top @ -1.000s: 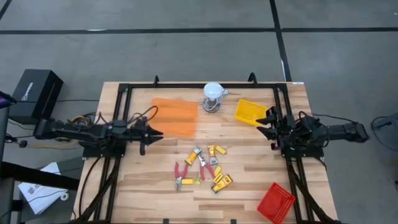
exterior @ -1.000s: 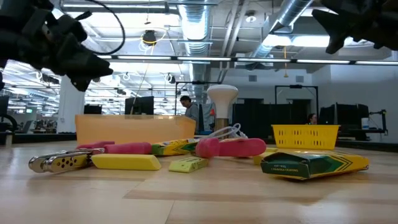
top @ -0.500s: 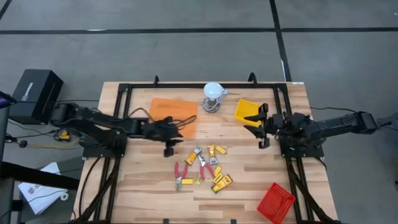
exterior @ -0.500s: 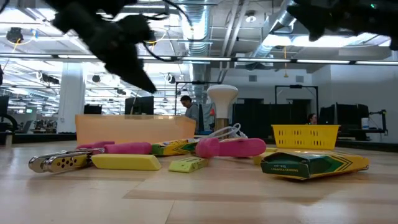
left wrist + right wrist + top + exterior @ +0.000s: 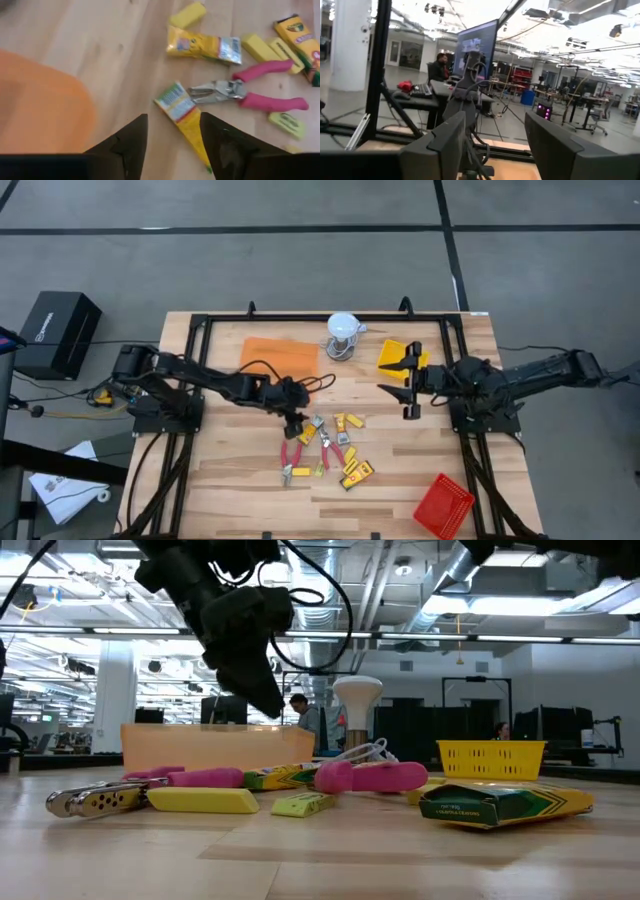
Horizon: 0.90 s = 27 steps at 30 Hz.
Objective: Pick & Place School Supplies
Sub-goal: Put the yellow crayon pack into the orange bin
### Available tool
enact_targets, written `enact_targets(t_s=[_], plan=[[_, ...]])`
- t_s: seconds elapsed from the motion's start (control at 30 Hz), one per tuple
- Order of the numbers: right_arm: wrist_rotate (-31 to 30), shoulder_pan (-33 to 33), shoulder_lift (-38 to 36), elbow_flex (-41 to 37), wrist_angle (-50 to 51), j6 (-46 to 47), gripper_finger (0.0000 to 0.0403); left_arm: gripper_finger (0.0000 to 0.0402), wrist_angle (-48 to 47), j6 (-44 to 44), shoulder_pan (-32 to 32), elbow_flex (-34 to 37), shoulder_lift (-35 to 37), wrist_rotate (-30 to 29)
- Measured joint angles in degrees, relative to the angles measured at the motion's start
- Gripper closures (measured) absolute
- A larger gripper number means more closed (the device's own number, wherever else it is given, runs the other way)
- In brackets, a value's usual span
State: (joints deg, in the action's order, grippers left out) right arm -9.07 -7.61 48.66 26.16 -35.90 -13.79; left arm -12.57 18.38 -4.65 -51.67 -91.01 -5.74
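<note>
Two arms are out over your table, and both grippers hold nothing. Your left gripper [image 5: 296,423] hangs at the upper left edge of the pile of school supplies [image 5: 325,452], its fingers [image 5: 131,141] spread apart with bare wood between them; from its wrist camera you look down on a yellow packet [image 5: 183,116] lying just ahead of the fingertips, with red-handled pliers [image 5: 252,93] beside it and small yellow blocks [image 5: 187,14] farther off. Just next to that gripper sits the orange tray [image 5: 282,367], near the table's back left. Your right gripper [image 5: 408,390] hovers in the air, well apart from the pile, just beside the yellow tray [image 5: 401,358]; its fingers [image 5: 451,142] stand wide apart and point level into the room, where a person sits at a desk. From the low camera you see the supplies lying loose on the wood: a green and yellow packet [image 5: 503,804] in front, pink handles [image 5: 370,776] behind it. One white domed object [image 5: 343,330] stands at the back edge, and the red tray [image 5: 443,505] sits at the front right corner.
</note>
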Motion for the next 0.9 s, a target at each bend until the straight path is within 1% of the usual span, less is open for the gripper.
enact_targets(t_s=[0.1,0.3,0.5,0.63,0.9], plan=[[-0.01,-1.15,1.18,1.42,0.64,-0.84,0.0199,0.0218,-0.03,2.72,-1.34,-0.01,-1.05,0.13],[0.01,-2.6,2.45,2.85,0.94,-1.87,0.0197,0.0225,0.12,7.29,-2.98,-0.01,-4.1,-0.04],[0.01,-2.52,2.43,3.08,0.74,-1.87,0.0191,0.0225,2.07,7.92,-3.45,-0.01,-7.54,0.06],[0.01,-2.52,2.43,3.08,0.75,-1.84,0.0183,0.0226,4.33,8.42,-3.43,-0.01,-8.23,0.42],[0.05,-2.74,2.43,3.08,0.74,-2.93,0.0174,0.0226,8.08,9.15,-3.32,-0.03,-7.85,5.74]])
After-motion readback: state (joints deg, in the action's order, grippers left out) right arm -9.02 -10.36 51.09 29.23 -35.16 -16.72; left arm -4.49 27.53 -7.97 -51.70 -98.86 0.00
